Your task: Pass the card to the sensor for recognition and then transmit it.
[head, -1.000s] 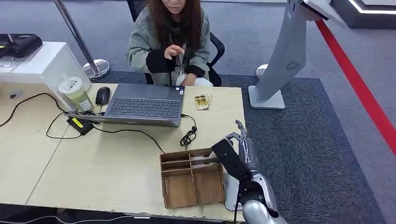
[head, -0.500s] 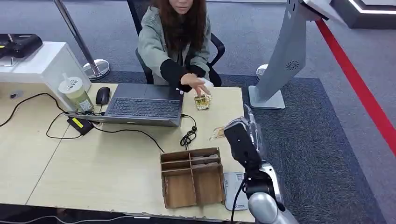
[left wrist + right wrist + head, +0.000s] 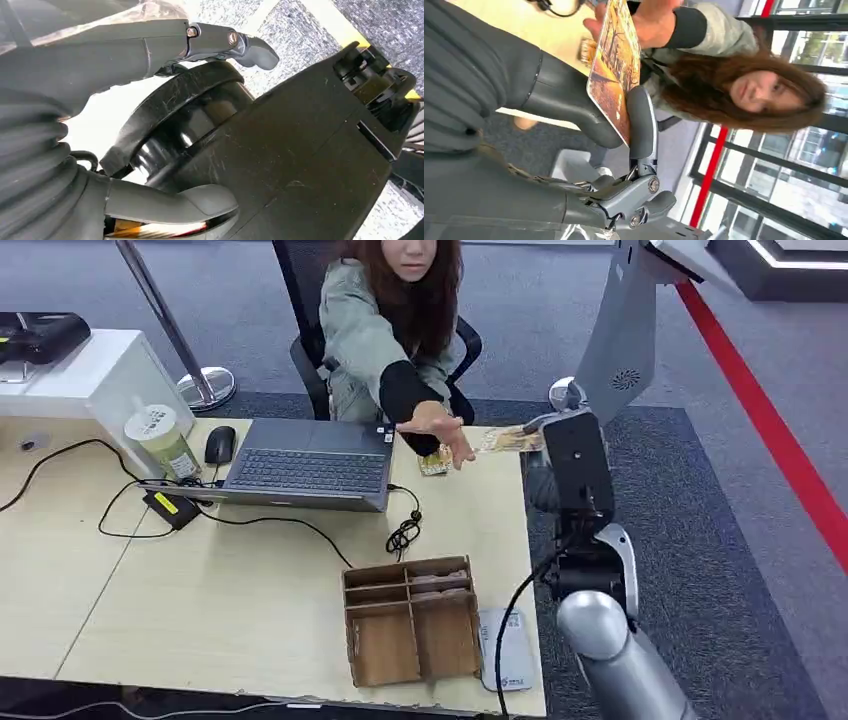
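Since half second ago: right hand (image 3: pixel 560 435) lifted from near bench's (image 3: pixel 250 610) right edge to beyond its far right corner, card (image 3: pixel 505 440) carried along. Person's hand (image 3: pixel 437 428) now stretched toward card, not yet touching. Judged: sensor step done, handover in progress. Card (image 3: pixel 616 65) pinched between thumb and finger of right hand (image 3: pixel 589 120), held in air, long axis roughly along bench's far edge, free end toward person. Left hand (image 3: pixel 100 150) hanging; grip cannot be told.
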Action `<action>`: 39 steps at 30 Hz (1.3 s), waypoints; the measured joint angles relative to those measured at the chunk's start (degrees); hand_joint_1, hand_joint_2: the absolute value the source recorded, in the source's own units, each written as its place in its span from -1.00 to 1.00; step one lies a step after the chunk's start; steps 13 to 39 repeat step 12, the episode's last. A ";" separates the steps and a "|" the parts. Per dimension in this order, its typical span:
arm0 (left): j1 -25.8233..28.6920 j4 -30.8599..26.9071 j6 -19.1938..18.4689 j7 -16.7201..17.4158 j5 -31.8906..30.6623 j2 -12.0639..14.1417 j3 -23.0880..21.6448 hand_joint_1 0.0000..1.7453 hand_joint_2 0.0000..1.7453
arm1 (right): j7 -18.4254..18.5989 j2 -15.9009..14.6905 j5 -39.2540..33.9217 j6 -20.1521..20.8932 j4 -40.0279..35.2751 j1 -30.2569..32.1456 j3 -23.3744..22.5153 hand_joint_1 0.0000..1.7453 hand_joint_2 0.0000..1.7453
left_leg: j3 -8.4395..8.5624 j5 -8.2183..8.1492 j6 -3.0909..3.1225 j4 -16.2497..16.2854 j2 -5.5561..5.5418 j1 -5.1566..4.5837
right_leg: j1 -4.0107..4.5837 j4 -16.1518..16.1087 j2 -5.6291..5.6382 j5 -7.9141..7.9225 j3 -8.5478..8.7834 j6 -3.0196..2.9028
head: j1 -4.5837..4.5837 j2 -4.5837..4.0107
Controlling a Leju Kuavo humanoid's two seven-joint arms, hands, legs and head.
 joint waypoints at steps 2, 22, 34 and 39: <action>-0.02 -0.02 -0.07 0.00 -0.07 0.04 0.02 -1.00 1.00 | 0.02 0.09 0.00 -0.04 0.02 -0.83 -0.02 1.00 1.00 | -0.03 0.00 0.00 0.00 0.00 0.01 | 0.01 0.00 0.00 0.00 0.00 0.00 | 0.00 0.00; -0.02 -0.09 -0.15 -0.04 -0.13 0.07 0.02 -1.00 1.00 | -0.46 1.66 -0.04 -0.20 1.00 -3.11 0.06 1.00 1.00 | -0.05 0.00 -0.01 0.00 0.00 0.01 | 0.01 0.01 0.00 0.00 0.00 0.00 | -0.02 0.00; -0.02 -0.09 -0.15 -0.04 -0.13 0.07 0.02 -1.00 1.00 | -0.46 1.66 -0.04 -0.20 1.00 -3.11 0.06 1.00 1.00 | -0.05 0.00 -0.01 0.00 0.00 0.01 | 0.01 0.01 0.00 0.00 0.00 0.00 | -0.02 0.00; -0.02 -0.09 -0.15 -0.04 -0.13 0.07 0.02 -1.00 1.00 | -0.46 1.66 -0.04 -0.20 1.00 -3.11 0.06 1.00 1.00 | -0.05 0.00 -0.01 0.00 0.00 0.01 | 0.01 0.01 0.00 0.00 0.00 0.00 | -0.02 0.00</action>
